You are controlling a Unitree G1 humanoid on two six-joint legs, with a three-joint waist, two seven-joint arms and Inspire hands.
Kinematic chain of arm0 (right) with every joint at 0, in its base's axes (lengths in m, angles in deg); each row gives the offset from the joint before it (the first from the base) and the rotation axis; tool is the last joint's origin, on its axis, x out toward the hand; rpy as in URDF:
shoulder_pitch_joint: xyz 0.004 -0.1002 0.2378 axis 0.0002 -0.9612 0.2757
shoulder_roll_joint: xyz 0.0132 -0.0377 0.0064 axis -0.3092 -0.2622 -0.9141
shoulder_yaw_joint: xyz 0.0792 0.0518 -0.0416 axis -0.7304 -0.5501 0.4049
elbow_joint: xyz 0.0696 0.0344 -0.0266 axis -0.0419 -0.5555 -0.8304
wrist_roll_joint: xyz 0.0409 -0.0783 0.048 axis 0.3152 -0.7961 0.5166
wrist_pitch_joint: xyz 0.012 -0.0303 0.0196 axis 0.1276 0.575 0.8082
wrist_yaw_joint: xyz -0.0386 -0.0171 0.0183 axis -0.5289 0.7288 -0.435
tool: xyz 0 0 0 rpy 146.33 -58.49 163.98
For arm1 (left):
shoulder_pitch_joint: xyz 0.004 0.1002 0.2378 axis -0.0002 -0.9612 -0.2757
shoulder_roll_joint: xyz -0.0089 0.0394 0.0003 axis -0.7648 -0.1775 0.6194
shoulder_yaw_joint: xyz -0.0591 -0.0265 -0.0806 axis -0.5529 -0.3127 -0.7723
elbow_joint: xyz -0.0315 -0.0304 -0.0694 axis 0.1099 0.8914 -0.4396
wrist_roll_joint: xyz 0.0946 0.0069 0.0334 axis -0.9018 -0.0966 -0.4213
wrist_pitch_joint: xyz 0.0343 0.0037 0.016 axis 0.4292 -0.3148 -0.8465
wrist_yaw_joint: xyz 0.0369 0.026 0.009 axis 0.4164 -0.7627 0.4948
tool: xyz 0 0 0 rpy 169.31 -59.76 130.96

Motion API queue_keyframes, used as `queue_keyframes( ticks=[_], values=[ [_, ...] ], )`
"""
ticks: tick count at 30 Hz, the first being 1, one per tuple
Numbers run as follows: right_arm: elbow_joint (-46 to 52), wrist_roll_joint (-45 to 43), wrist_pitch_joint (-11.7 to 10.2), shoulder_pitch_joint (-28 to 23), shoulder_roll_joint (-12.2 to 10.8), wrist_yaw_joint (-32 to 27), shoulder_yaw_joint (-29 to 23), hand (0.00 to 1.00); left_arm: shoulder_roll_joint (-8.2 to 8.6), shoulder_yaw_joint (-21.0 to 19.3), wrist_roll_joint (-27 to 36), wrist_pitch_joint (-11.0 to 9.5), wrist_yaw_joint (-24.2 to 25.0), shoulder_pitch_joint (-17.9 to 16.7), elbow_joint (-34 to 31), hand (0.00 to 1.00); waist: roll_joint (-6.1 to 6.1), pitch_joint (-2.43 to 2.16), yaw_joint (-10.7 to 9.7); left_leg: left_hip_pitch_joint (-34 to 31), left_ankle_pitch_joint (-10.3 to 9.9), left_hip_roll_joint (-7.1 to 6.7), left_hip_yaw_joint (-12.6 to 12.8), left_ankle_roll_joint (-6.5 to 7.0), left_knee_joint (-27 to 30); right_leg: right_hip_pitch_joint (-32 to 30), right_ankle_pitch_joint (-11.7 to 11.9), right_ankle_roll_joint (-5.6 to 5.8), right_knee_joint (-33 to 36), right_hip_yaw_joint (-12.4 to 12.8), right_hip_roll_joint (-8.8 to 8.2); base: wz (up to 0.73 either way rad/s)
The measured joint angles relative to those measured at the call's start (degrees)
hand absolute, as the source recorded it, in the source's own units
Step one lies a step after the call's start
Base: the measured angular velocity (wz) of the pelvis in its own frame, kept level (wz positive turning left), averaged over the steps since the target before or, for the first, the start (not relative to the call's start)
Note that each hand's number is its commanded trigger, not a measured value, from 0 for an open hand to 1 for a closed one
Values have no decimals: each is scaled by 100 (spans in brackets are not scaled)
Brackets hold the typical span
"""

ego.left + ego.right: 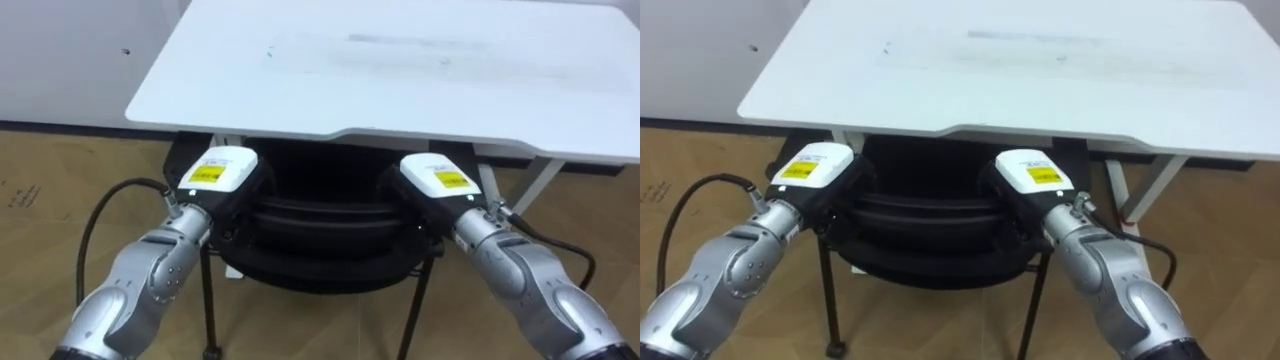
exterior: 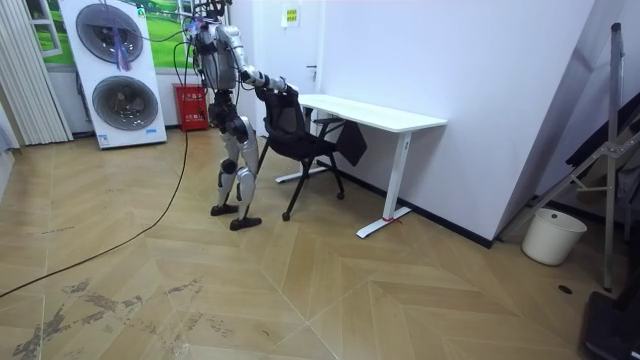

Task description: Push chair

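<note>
- The chair [image 1: 320, 235] stands just before you, its seat partly beneath the near edge of the desk [image 1: 400, 70]
- Your left hand [image 1: 222, 172] and right hand [image 1: 437, 180] sit at either end of the backrest top; whether they grip or merely rest cannot be told
- Push evenly with both arms, straight at the desk, so the chair doesn't swing
- Go slowly: the backrest may knock the desk edge

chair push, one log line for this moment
robot: stands behind chair | left hand: at chair back, left side | right hand: at chair back, right side | chair: partly under desk
</note>
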Motion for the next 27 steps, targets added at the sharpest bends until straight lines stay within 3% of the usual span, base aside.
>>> queue_keyframes(
  ticks=[2,4,6,8,12,19,22,24,25,26,27],
  values=[
    [5,-47,-14,0,-118,19,0,100,-24,-153,-12,-4,85,-84,-84,100,-2,-1,-37,19,-29,87,13,-48,7,26,-21,-40,-28,-7,38,0],
    [4,-115,-17,-1,-182,24,17,100,-70,-173,-9,-7,102,-98,-93,100,-4,-1,-113,18,-57,181,199,-86,80,66,-46,-71,-31,-62,50,14],
    [1,-119,6,-32,-211,39,46,100,-86,-173,-12,-4,114,-124,-82,100,-11,0,-192,18,-106,416,861,-115,234,155,-102,-116,-21,-100,106,23],
    [-1,-134,16,-37,-259,72,45,100,-86,-186,-72,-1,122,-166,-85,100,-13,1,-231,28,-161,521,1094,-147,323,178,-204,-130,76,-169,109,13],
    [-72,-211,-15,-37,-403,111,45,100,-91,-244,-124,28,84,-270,-75,100,-9,3,-325,82,-252,668,1279,-243,511,198,-414,-226,278,-209,178,11],
    [-145,-275,-100,-35,-372,157,38,100,11,-243,-158,32,75,-416,-58,100,25,10,-278,253,-232,698,1488,-326,549,192,-541,-330,501,-2,242,-13],
    [-129,-435,-114,-29,-385,204,-73,100,137,-250,-203,114,116,-421,-111,100,22,7,-298,217,-188,665,1558,-366,603,90,-495,-432,545,764,572,-15],
    [-128,-442,-102,-30,-378,207,-93,100,186,-252,-229,150,237,-441,-171,100,-7,4,-281,174,-84,593,1625,-290,739,120,-401,-518,544,1633,869,-29],
    [-132,-442,-104,-32,-361,210,-93,100,204,-257,-228,143,248,-448,-169,100,-34,16,-259,100,-27,524,1576,-244,797,159,-381,-525,541,1906,915,-38],
    [-122,-442,-128,-68,-276,208,-99,100,312,-261,-260,143,294,-471,-162,100,-134,-17,-126,-47,-85,121,1273,-136,603,204,-310,-509,465,2427,911,-47],
    [-60,-417,-184,-86,-114,204,-100,100,437,-259,-314,138,332,-468,-166,100,-147,-99,-76,-207,-11,-218,1068,-73,72,207,-128,-441,210,2903,888,-59]
  ],
)
